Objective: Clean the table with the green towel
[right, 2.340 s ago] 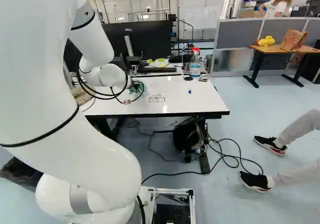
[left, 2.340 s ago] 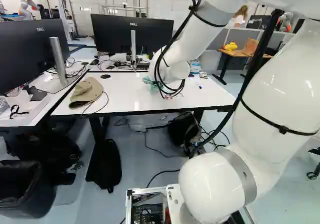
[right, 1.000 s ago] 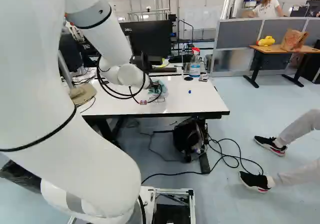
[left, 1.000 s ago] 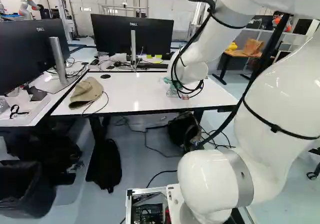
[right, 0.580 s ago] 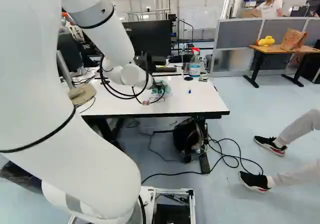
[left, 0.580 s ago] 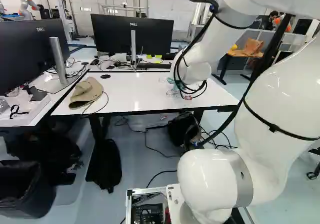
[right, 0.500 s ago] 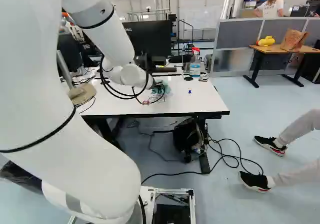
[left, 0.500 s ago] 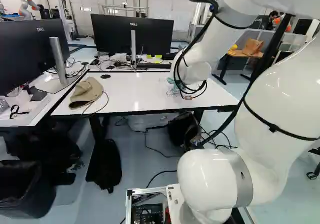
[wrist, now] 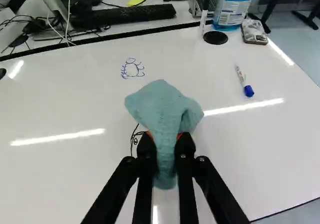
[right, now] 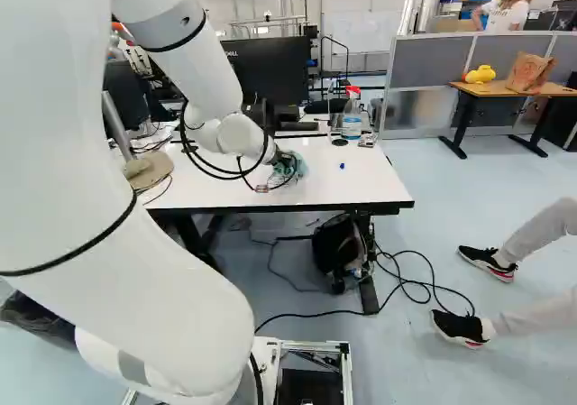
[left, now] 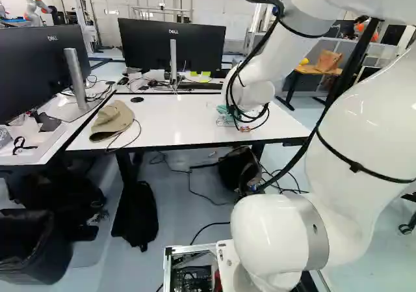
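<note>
The blue drawing [wrist: 132, 69] is still whole, but the black drawing [wrist: 134, 136] shows less than a moment before, because the towel [wrist: 162, 104], clamped between the fingers of the hand [wrist: 165, 140], now covers more of it on the tabletop [wrist: 260, 154], so wiping there probably can begin.

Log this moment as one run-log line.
jaws: shut on green towel | black drawing: partly hidden by towel, jaws | blue drawing: unwiped, beyond towel | blue-capped marker: lying on white table | cleaning: unfinished
</note>
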